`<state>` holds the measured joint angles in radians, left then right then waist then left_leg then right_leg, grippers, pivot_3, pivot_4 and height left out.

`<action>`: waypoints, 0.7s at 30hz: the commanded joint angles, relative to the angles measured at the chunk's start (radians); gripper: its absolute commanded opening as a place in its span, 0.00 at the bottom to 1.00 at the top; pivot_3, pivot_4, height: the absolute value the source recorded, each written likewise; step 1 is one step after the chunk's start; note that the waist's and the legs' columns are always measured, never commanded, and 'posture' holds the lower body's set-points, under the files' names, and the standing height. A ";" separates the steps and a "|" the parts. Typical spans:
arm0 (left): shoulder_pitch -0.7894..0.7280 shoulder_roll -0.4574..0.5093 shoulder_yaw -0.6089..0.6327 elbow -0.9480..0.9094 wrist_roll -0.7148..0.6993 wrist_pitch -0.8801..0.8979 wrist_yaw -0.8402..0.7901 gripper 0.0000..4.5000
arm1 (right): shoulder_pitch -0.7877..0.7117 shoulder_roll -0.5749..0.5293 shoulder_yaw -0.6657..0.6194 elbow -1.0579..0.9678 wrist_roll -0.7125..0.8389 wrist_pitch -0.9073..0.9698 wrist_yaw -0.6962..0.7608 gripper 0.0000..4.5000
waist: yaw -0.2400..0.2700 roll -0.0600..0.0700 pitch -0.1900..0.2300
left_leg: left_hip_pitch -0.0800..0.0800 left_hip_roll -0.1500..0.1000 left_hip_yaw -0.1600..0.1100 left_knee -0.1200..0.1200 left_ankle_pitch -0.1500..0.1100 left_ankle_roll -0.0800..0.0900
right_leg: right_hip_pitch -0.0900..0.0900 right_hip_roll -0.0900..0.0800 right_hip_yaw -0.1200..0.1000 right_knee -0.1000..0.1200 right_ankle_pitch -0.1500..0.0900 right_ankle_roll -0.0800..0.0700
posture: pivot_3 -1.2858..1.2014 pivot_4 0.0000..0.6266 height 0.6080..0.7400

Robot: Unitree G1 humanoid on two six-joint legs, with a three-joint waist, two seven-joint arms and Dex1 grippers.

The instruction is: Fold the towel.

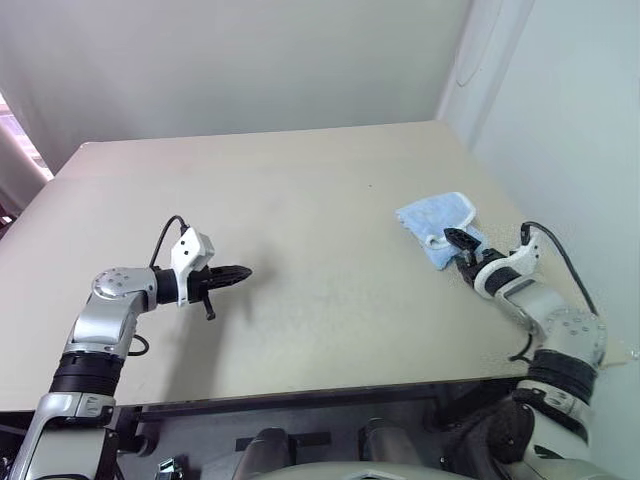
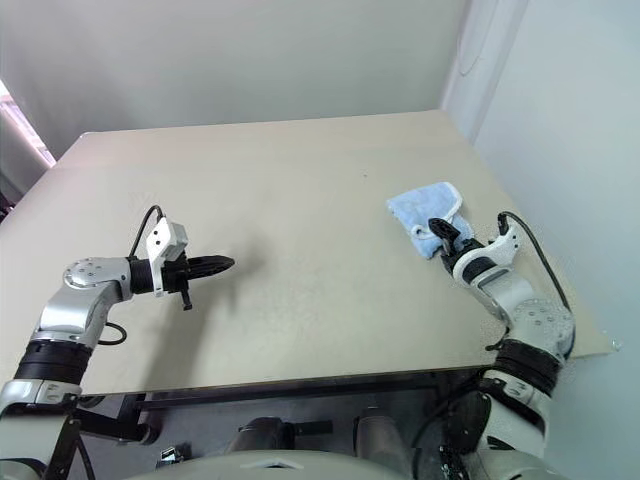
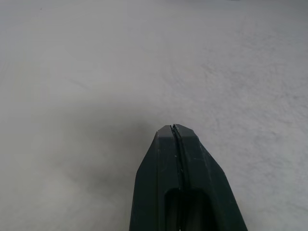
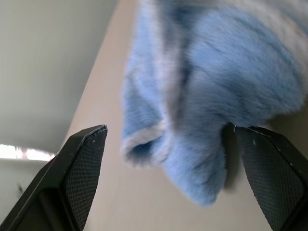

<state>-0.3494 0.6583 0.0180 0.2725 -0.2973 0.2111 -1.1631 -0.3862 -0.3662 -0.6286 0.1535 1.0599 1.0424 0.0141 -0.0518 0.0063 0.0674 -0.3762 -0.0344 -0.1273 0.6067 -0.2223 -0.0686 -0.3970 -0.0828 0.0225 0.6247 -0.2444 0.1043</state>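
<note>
The light blue towel [image 1: 437, 224] lies folded into a small bundle on the right side of the beige table [image 1: 300, 200], with white edging along its right side. My right gripper [image 1: 459, 241] hovers at the towel's near edge with its fingers spread wide; the right wrist view has the towel [image 4: 207, 96] just ahead of the open fingers [image 4: 82, 168], not held. My left gripper [image 1: 236, 274] hangs over bare table on the left, shut with nothing in it, its two fingers [image 3: 178, 163] pressed together.
The table's right edge [image 1: 560, 270] runs close past the towel, with a white wall beyond. The near edge [image 1: 300, 385] lies just below both arms. Broad open tabletop stretches between the grippers and toward the far edge.
</note>
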 commanded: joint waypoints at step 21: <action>0.068 0.057 0.062 -0.198 -0.163 0.170 -0.063 0.00 | 0.254 -0.386 0.476 -0.243 -0.534 -0.729 1.001 0.98 | 0.017 -0.004 0.002 | -0.010 0.000 0.001 0.003 -0.003 0.003 | -0.003 0.000 -0.001 -0.009 0.001 0.002 | 0.52 0.00 0.93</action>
<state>-0.2732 0.6964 0.0370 0.0924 -0.4486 0.4002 -1.2332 -0.1248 -0.7469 -0.1283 -0.0755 0.5229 0.3424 0.9910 -0.0346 0.0023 0.0691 -0.3862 -0.0347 -0.1264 0.6106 -0.2252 -0.0655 -0.4002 -0.0830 0.0216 0.6159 -0.2431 0.1066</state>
